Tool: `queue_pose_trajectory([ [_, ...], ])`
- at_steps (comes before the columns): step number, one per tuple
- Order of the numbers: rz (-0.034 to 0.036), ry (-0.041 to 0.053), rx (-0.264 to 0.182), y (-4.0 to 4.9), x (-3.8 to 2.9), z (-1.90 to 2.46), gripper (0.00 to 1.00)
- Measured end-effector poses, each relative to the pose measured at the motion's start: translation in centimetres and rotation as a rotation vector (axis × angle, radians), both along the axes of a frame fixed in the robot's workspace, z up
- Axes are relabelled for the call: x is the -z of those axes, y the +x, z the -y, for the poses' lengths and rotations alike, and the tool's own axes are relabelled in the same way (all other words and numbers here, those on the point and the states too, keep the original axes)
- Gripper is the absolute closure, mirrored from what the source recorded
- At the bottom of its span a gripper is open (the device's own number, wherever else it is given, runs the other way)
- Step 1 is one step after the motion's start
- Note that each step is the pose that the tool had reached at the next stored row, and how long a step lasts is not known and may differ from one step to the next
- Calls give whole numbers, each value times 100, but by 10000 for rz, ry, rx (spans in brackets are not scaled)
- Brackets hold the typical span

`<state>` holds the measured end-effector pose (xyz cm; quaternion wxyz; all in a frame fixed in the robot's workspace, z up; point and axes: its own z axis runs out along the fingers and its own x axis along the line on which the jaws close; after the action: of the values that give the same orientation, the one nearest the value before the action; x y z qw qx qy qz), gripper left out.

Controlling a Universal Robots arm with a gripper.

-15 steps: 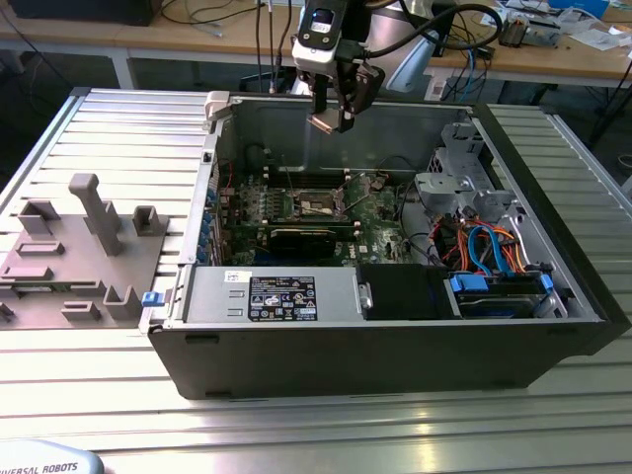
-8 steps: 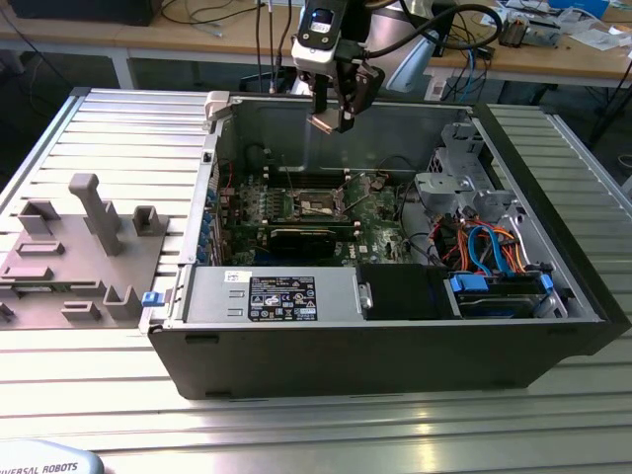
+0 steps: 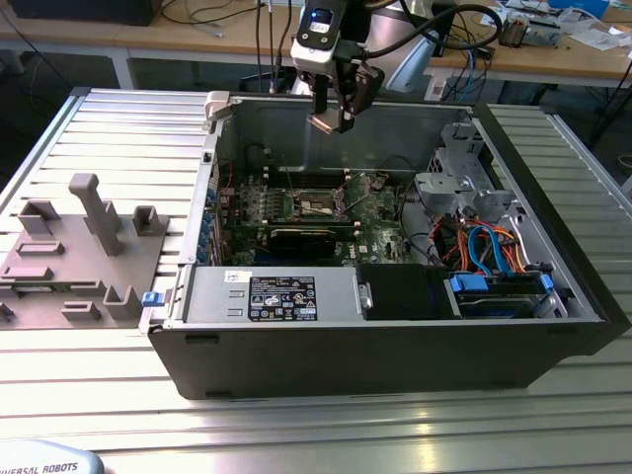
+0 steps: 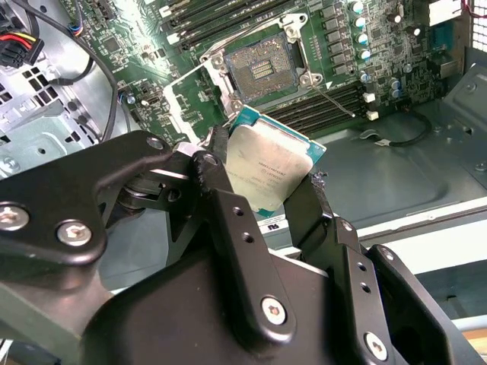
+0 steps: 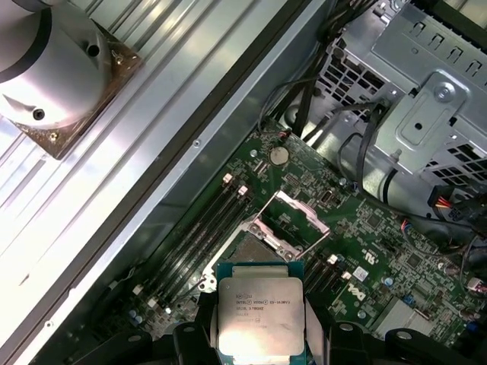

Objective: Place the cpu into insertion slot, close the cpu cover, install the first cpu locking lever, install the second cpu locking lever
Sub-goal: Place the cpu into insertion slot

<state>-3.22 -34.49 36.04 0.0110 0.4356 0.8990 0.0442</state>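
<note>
Plenty of free air over the open case [image 3: 346,365], walled on all four sides, with drive cage [image 3: 449,183] and cables crowding the exterior view's right and ridged surface [image 3: 99,118] all round outside. Hanging straight down from above near the back wall, well clear of the board [image 3: 380,232]. Pinching cpu [image 4: 266,163] by two opposite edges with fingers [image 4: 228,205] closed on it, metal top turned toward both wrist views, chip tilted in the second wrist view. Holding it high over the slot [image 4: 259,72], well apart from it. Below: slot bare, dark centre and shiny rim showing, memory slots [image 5: 205,220] running along two sides, cover [image 5: 304,211] raised open at one edge of the slot. Overlapping the slot's near rim with the chip in the first wrist view
</note>
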Motion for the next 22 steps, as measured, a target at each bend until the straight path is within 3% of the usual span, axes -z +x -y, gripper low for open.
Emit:
queue_pose_trajectory([
  [22, 0, 0, 260, 0, 4, 0, 46],
])
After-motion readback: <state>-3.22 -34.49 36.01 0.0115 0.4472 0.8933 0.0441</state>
